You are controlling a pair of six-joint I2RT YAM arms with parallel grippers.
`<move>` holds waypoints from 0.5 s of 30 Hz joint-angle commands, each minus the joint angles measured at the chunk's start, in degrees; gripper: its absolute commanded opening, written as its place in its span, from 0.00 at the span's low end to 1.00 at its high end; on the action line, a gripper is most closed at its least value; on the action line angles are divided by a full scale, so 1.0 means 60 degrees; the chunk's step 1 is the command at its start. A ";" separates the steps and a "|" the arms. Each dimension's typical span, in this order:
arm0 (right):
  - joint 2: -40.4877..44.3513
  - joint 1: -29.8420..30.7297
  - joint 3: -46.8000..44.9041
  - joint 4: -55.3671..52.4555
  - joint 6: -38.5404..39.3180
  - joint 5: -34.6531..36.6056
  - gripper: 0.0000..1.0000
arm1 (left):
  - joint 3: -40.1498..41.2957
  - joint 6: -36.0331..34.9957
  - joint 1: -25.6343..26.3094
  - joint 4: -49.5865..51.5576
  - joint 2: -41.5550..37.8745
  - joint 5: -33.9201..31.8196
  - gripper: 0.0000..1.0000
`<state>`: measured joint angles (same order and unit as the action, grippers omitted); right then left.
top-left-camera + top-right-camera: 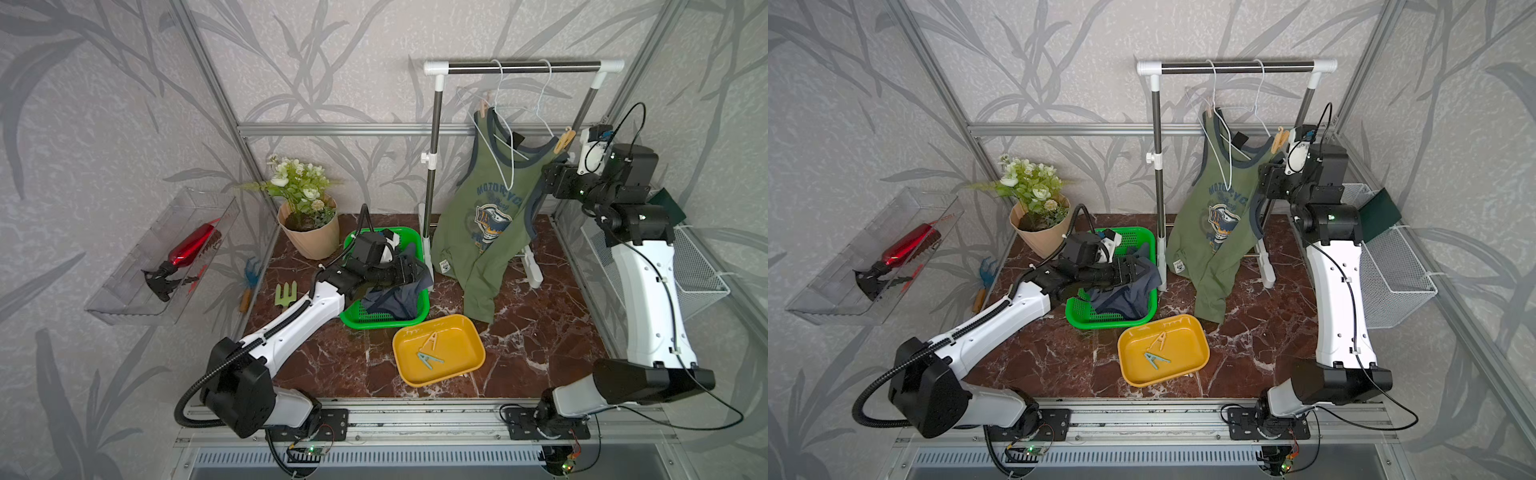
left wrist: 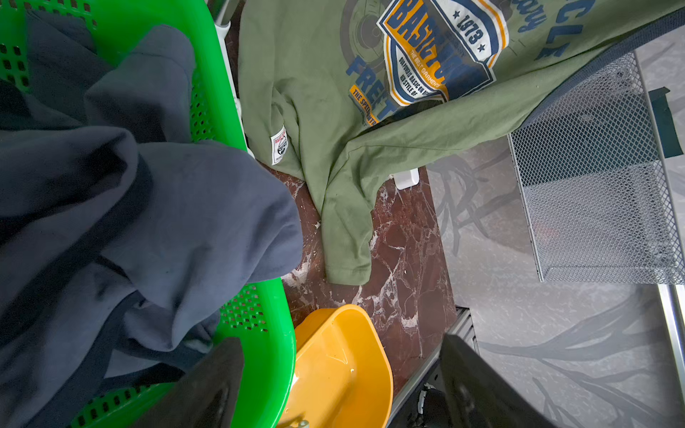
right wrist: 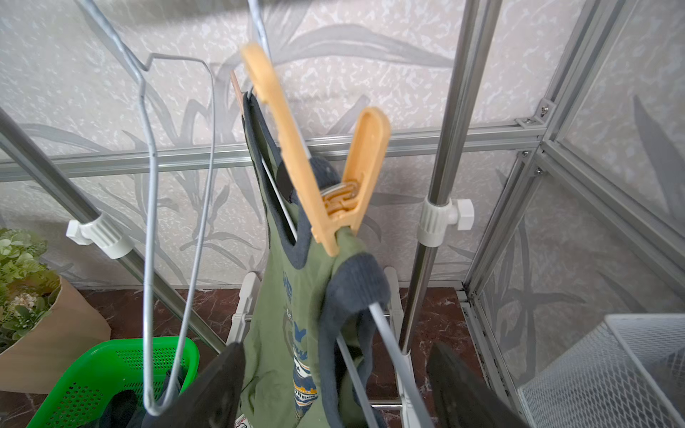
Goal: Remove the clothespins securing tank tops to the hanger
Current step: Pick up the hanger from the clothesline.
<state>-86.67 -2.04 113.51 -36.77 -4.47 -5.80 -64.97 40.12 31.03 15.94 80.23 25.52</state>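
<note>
Both handle legs of the yellow-orange clothespin [image 1: 564,139], at 12 o'clock from the empty, spread-jawed right gripper [image 3: 337,346], should be straddled squarely and squeezed fully before lifting.

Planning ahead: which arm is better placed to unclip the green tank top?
Right: the right gripper, open, faces the orange clothespin on the green tank top; the left gripper is over the green basket.

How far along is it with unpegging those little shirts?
About halfway. Done: the teal clothespin and a tan one lie in the yellow tray, and the blue tank top sits in the green basket. In hand: the right pincer, open, faces the orange clothespin on the green tank top, not yet gripping. Left: that one and a pale clothespin on the other strap.
</note>
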 commanded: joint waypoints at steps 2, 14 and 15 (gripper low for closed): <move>0.0584 -0.0009 -0.0175 0.0632 0.0191 0.0416 0.78 | 0.0069 -0.0291 0.0026 0.0185 -0.0045 -0.0195 0.85; -0.1484 -0.0011 0.2695 -0.0737 0.0391 -0.0835 0.71 | -0.0096 -0.0284 0.0029 0.0084 0.0351 0.0055 0.85; -0.1676 -0.0011 0.2989 -0.0922 0.0388 -0.0909 0.68 | -0.0099 -0.0285 0.0024 0.0082 0.0353 0.0063 0.85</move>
<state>-93.89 -2.04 128.07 -38.72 -2.04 -8.23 -64.99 39.42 31.03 16.01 82.32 25.82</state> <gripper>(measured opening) 0.697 0.851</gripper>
